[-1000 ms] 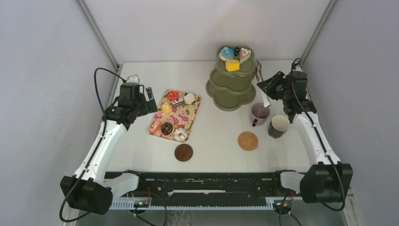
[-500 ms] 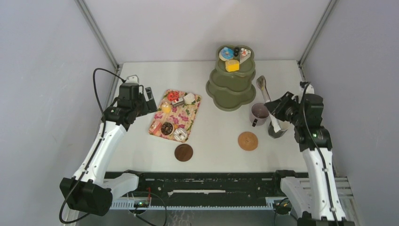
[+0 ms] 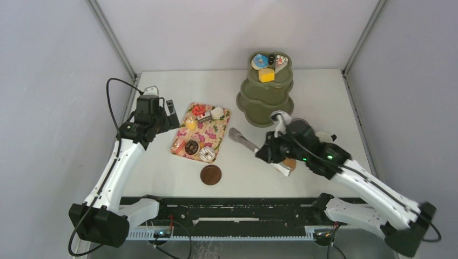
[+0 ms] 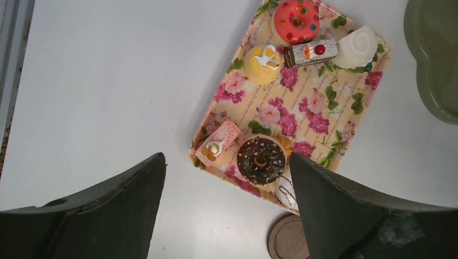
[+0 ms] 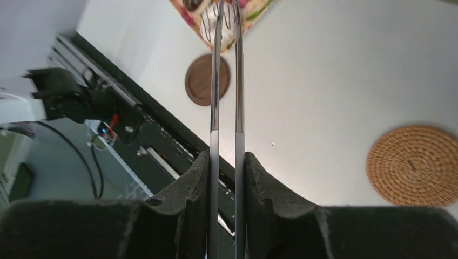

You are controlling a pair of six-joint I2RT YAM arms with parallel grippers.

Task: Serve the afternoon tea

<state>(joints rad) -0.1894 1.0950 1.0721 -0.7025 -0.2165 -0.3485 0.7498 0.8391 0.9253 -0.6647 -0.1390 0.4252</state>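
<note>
Toy pastries lie on the floral tray (image 3: 219, 131) (image 4: 345, 116): a red donut (image 4: 295, 20), a chocolate donut (image 4: 262, 160), a pink cake slice (image 4: 219, 143) and a white donut (image 5: 221, 24). More pastries, including a yellow cube (image 3: 266, 75), top the green tiered stand (image 3: 264, 102). My right gripper (image 3: 268, 152) (image 5: 226, 162) is shut on long metal tongs (image 3: 243, 141) (image 5: 214, 81), whose tips reach toward the tray. My left gripper (image 3: 172, 114) (image 4: 227, 159) hangs open just left of the tray. The mauve mug (image 3: 301, 121) and dark green mug (image 3: 324, 136) show partly behind my right arm.
A dark round coaster (image 3: 210, 174) (image 5: 208, 79) lies in front of the tray. A wicker coaster (image 3: 290, 163) (image 5: 413, 164) sits partly under my right arm. The stand's edge (image 4: 432, 65) is right of the tray. The black base rail (image 3: 232, 208) runs along the near table edge.
My right arm has swung from the right side by the mugs to the table's middle, carrying the tongs, which now point at the tray. The left arm has not moved.
</note>
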